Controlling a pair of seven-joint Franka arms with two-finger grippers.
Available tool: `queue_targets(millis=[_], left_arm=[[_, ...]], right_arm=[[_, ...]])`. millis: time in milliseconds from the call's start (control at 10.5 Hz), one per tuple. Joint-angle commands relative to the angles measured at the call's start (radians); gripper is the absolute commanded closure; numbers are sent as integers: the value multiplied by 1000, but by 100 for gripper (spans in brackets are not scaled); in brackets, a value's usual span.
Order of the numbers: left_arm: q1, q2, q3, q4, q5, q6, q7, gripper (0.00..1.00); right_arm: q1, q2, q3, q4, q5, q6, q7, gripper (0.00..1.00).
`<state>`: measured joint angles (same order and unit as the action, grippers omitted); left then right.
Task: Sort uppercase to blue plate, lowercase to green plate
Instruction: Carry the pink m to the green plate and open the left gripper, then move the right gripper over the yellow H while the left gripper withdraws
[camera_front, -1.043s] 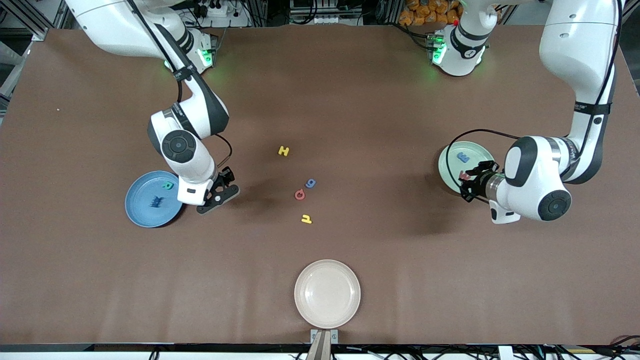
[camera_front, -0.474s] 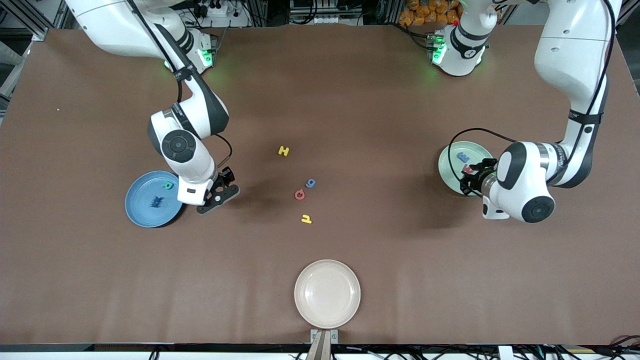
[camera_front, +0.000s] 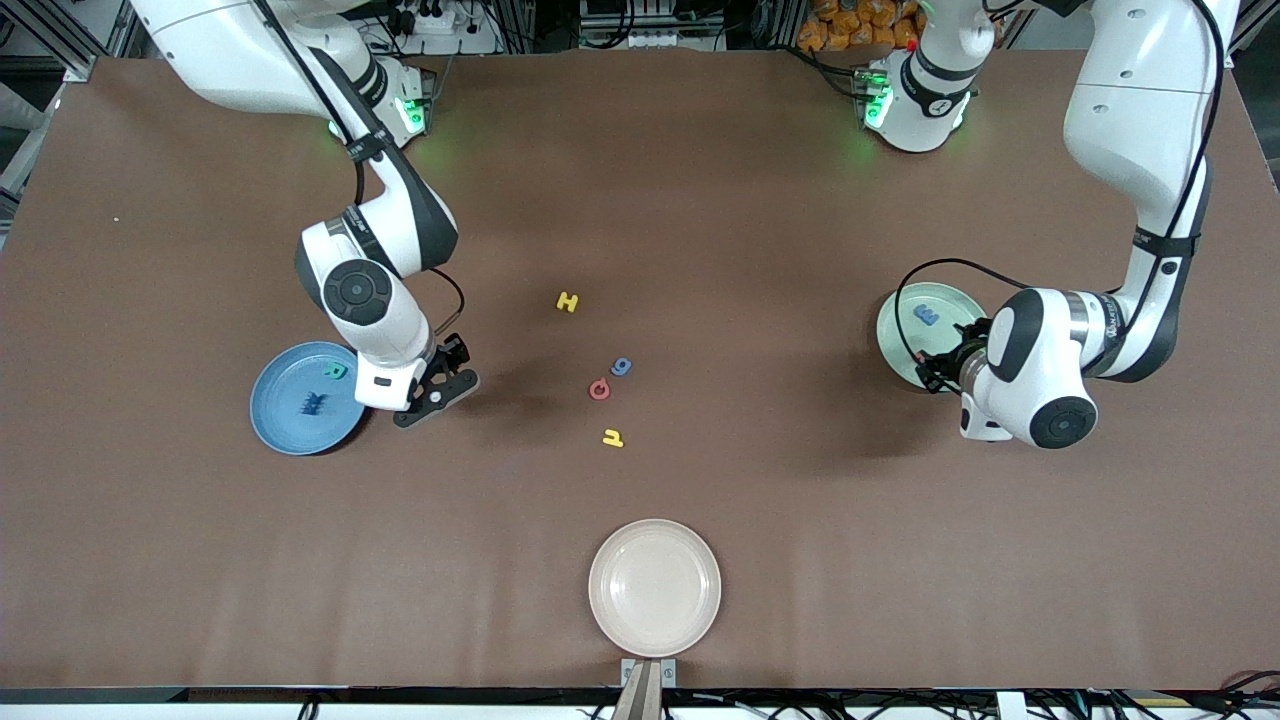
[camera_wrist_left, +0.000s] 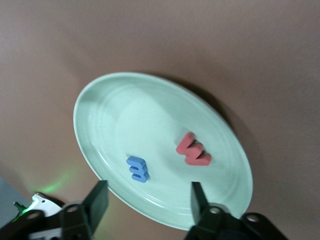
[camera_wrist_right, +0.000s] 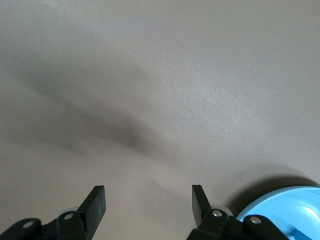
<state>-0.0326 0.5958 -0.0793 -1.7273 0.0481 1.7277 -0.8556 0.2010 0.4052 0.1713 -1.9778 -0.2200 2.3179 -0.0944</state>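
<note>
Under the released, empty left gripper, red w lies on the green plate.

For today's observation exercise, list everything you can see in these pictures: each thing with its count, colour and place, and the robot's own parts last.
blue plate: one, sky blue, at the right arm's end of the table; holds a teal-green R and a blue W.
green plate: one, pale mint, at the left arm's end; holds a blue m and a red w.
cream-white plate: one, nearest the front camera.
Loose letters, mid-table: yellow H, blue g, red Q, yellow h.
table: one, brown.
right gripper: open, beside the blue plate.
left gripper: open, over the green plate.
</note>
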Motion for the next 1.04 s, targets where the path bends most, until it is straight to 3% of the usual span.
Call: queue_targets(millis=[0,569,948], left_arm=[[2,-16,-5,64,55,1,18,0],[-49,-30,-11,146,111,252,18,0],[-90,-25,-13,143,134,423,16,0]], right_arm=[[-6,-13,7,-15,-18,8,18,22],[96,-11,8,-59,-16,60,229,22],[262,-16,14,-102,-15,37,569,22]])
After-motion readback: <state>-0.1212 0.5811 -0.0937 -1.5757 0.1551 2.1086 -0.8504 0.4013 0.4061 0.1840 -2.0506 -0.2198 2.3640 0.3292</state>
